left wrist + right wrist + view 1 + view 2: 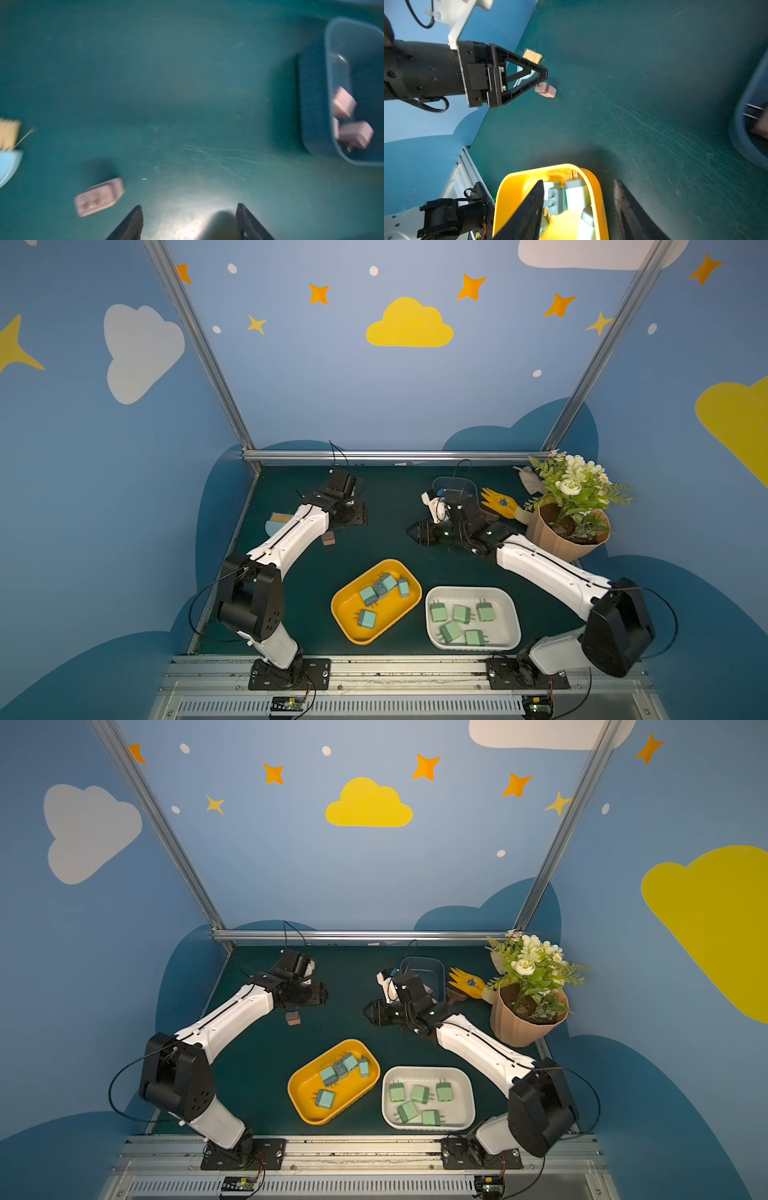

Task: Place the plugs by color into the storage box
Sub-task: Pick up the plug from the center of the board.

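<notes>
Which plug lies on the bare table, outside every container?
The lone pink plug near the left pincer. All others sit in containers: blue ones in the yellow tray, green ones in the white tray, pink ones in the dark blue bin.

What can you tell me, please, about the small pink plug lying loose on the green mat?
The small pastel-pink cube-shaped plastic plug has rounded edges and a matte look. It lies alone on the dark green table mat. One face bears marks too blurred to read. It sits beside the open left end effector, not between its fingers; only the mat seems to touch it.
</notes>
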Controlling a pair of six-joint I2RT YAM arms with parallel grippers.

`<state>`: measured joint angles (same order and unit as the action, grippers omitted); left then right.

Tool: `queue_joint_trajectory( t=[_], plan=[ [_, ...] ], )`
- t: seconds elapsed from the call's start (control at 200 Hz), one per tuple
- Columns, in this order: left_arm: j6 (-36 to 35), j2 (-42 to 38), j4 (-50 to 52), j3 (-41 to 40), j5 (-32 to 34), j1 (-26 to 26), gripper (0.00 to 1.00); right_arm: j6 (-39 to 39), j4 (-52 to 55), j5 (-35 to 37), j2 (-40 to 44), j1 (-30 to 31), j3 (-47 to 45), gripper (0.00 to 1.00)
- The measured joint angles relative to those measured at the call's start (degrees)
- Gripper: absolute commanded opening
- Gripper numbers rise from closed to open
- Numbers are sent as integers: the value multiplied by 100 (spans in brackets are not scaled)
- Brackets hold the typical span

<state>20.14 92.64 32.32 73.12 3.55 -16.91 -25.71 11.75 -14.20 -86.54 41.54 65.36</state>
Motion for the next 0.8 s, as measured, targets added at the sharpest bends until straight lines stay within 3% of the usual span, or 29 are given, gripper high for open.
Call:
queue_joint_trajectory(
  t=[0.365,0.801],
  plan=[
    [-122,2,-72,-479,-76,883,69,-50,-267,28,-1158,1091,1130,59],
    [-474,767,-28,-402,140,1038,68,-136,-341,256,-1513,1307,1325,59]
  ],
)
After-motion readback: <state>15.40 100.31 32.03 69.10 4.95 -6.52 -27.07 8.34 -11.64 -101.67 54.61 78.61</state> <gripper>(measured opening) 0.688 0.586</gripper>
